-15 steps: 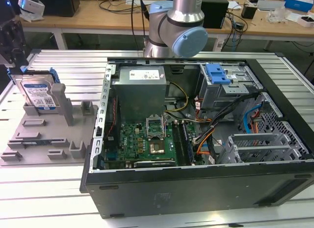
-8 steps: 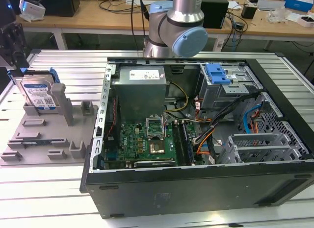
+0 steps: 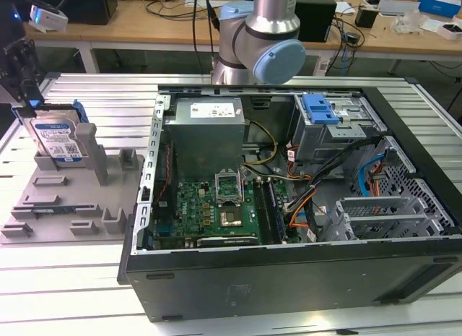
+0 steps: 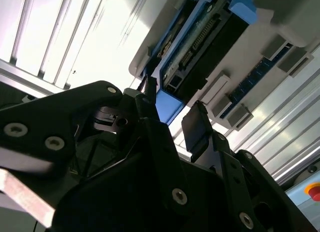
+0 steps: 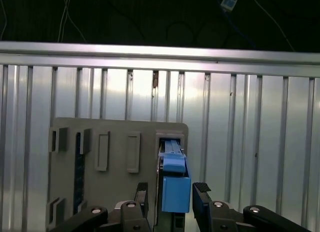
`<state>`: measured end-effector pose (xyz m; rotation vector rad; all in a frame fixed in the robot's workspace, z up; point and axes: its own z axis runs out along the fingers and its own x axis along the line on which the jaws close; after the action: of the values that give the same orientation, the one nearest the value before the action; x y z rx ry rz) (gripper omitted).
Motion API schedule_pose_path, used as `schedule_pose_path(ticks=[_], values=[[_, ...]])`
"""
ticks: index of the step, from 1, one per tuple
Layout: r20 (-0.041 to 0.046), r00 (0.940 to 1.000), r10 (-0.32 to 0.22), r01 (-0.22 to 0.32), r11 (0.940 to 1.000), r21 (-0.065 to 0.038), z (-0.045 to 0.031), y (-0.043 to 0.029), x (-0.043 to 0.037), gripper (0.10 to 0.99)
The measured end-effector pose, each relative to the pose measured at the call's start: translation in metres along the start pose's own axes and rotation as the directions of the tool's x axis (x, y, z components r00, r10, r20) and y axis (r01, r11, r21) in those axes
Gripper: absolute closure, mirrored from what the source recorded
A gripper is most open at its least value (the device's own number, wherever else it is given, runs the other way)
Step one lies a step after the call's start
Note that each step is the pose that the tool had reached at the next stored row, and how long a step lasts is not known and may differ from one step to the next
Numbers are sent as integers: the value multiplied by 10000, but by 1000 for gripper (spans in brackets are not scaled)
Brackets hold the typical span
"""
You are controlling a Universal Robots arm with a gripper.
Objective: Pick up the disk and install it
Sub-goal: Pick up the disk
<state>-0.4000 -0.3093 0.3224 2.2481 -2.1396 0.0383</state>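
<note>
Spread fingers (image 5: 201,196) flank the disk (image 5: 175,189) standing in its holder (image 5: 115,142).

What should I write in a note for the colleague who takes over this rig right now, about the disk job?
Gripper: open, fingers one on each side of the disk's blue edge, with gaps in both wrist views.
Disk: upright in the gray holder, to the exterior view's left of the opened computer case.
Done: the gripper is placed at the disk, nothing more.
Left: grasp, lift and install in the case; none of it is done yet.
</note>
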Motion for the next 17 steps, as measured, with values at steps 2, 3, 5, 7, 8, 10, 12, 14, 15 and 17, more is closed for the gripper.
schedule_pose_path(ticks=[2,3,5,7,8,10,12,14,15,17], values=[[0,10000,0,0,10000,0,17,0,-1,604],[-1,10000,0,0,10000,-1,22,0,-1,604],[0,10000,-1,1,10000,0,36,-1,-2,604],[0,10000,0,0,10000,-1,53,-1,-2,604],[-1,10000,0,0,10000,-1,56,-1,-3,604],[-1,10000,0,0,10000,-1,66,-1,-3,604],[0,10000,0,0,10000,-1,89,-1,-4,604],[0,10000,0,0,10000,0,111,-1,-5,604],[0,10000,-1,1,10000,-1,117,-1,-5,604],[0,10000,0,0,10000,0,129,-1,-6,604]])
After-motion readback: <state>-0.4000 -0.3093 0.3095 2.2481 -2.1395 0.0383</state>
